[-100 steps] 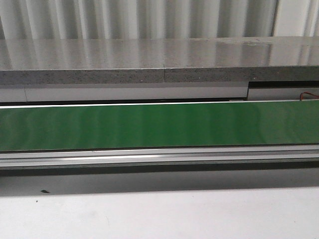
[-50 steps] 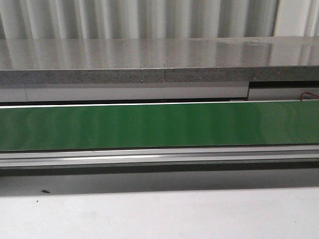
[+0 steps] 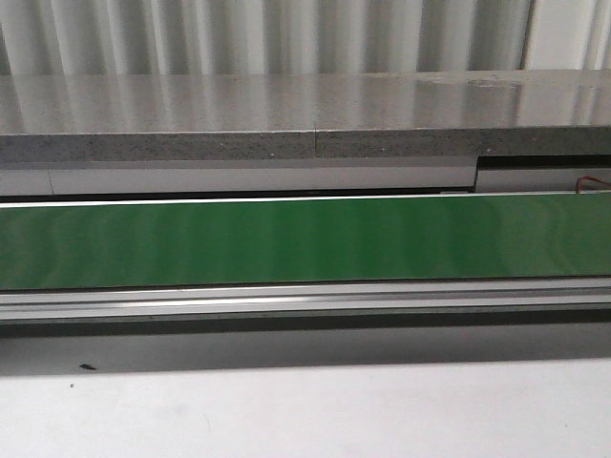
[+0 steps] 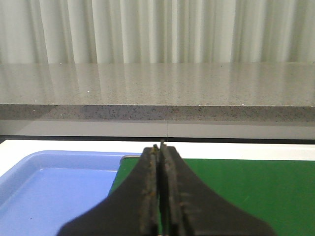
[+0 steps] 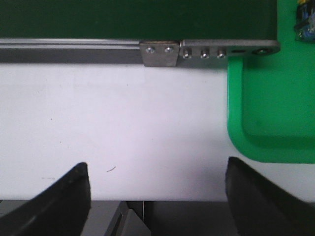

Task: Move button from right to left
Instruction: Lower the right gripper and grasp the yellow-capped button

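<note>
No whole button shows in any view. In the right wrist view a small blue and yellow part [image 5: 305, 25] lies in a green tray [image 5: 275, 123], cut off by the frame edge, and I cannot tell what it is. My right gripper [image 5: 157, 169] is open and empty over the white table [image 5: 123, 113], beside the tray. My left gripper [image 4: 160, 146] is shut with nothing between its jaws, over the end of the green belt [image 4: 246, 191] beside a blue tray [image 4: 54, 191]. Neither gripper shows in the front view.
The green conveyor belt [image 3: 305, 239] runs across the front view behind a metal rail [image 3: 305, 301]. A grey stone counter [image 3: 305, 114] stands behind it. The belt's rail end with bolts [image 5: 206, 50] lies ahead of the right gripper.
</note>
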